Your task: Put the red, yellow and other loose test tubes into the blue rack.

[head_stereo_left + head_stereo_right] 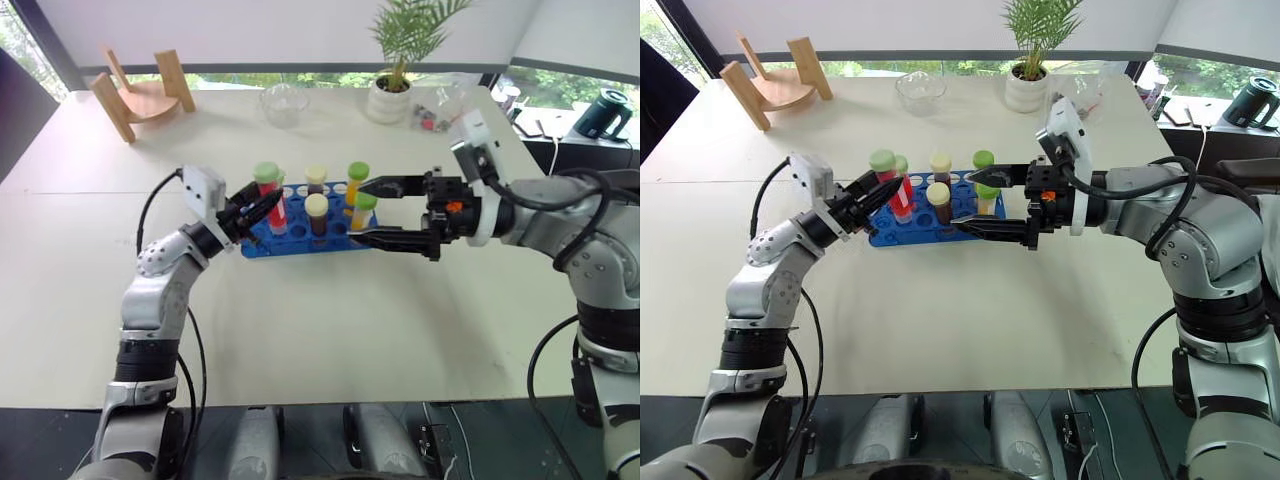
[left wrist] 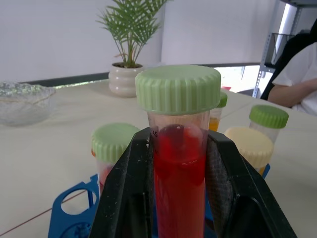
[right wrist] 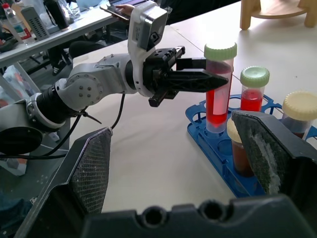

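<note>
Bare table point(image 1: 330, 330) in front of the blue rack point(image 1: 300, 243). Right tool point(image 1: 372, 212), jaws wide, empty, flanks the rack's right end. Left tool point(image 3: 218, 81) is clamped on the red tube point(image 3: 218, 94), upright at the rack's left end, bottom seemingly in a hole. Beyond: bowl point(image 1: 284, 103), plant point(image 1: 398, 60).

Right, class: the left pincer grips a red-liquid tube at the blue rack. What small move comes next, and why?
Probably lower it straight down, then release. The left pincer is shut on the clear plastic red-liquid tube with a green cap, held upright with its base in or just above a hole at the end of the bright blue plastic rack. The open right pincer waits at the rack's other end.
</note>
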You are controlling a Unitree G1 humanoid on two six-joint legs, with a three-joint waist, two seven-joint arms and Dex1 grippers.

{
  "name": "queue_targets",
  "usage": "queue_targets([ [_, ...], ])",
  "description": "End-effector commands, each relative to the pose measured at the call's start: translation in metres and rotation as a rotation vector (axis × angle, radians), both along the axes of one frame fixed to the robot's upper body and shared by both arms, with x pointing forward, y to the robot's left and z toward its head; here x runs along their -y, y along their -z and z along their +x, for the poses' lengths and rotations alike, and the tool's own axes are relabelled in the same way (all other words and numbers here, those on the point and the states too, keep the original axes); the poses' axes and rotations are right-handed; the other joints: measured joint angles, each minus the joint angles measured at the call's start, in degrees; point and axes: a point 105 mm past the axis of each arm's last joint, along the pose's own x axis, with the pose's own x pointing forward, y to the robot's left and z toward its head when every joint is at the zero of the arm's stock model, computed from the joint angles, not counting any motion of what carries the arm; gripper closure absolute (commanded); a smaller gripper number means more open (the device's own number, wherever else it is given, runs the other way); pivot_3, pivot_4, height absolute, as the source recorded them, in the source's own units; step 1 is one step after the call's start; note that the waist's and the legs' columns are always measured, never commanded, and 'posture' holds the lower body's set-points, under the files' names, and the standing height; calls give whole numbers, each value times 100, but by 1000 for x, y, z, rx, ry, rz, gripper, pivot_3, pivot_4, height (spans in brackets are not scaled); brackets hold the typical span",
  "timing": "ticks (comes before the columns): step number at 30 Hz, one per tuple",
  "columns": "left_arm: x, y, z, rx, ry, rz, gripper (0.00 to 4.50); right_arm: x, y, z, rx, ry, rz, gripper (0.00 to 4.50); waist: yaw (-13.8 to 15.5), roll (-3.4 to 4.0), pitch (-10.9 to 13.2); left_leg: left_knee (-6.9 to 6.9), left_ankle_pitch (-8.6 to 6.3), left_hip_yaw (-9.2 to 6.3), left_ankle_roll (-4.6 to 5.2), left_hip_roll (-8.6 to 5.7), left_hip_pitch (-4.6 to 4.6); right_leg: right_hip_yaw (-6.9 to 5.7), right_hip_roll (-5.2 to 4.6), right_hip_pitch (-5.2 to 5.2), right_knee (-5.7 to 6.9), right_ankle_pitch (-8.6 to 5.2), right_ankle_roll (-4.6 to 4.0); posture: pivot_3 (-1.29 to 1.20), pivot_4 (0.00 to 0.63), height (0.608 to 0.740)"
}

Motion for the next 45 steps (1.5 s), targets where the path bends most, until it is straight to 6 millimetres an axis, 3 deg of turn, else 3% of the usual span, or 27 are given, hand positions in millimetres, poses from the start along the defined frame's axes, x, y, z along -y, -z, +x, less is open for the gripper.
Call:
queue_targets([
  [1,3,7,-1,16,11,37,3653,1,-13,-1,59,8,12,234,4,1,0,-1,0,0,0,0,1,0,0,0,0,0,0,0,150,740],
  [15,0,16,-1,25,4,69,3653,-3,-12,0,62,15,44,234,2,1,-1,-8,0,0,0,0,2,0,0,-1,-3,0,0,0,150,740],
  [22,-11,2,-6,22,-9,85,57,-4,-4,-3,37,-5,31,234,-2,1,-1,-12,0,-1,0,0,2,-1,1,-1,-4,-1,-1,0,150,740],
  [25,-20,-5,-14,13,-11,149,18,-1,5,-5,7,-8,20,234,-3,1,0,-14,0,-1,0,1,2,0,1,-1,-6,-1,-1,0,150,740],
  [28,-39,-4,-36,-57,17,264,18,9,28,-10,-45,2,-10,234,-17,0,-1,-22,0,0,0,3,2,-1,2,-2,-11,-2,-2,0,150,740],
  [32,-73,28,-91,-361,149,415,18,26,75,-13,-167,45,-89,234,-102,6,3,-40,-5,9,7,9,2,4,3,-14,-18,-11,-15,0,150,740],
  [34,-74,28,-97,-417,161,362,18,25,88,-16,-190,36,-110,234,-87,17,11,-40,-5,9,8,8,2,2,-1,-15,-18,-14,-19,0,150,740],
  [38,-78,46,-106,-476,161,423,18,24,110,-18,-232,42,-134,234,-102,11,8,-21,-3,6,3,9,7,0,2,-2,-18,-25,-41,0,150,740],
  [45,-73,62,-112,-501,166,400,18,26,122,-17,-250,53,-138,234,-144,11,8,-31,-3,7,3,10,13,2,5,0,-19,-20,-32,0,150,740],
])
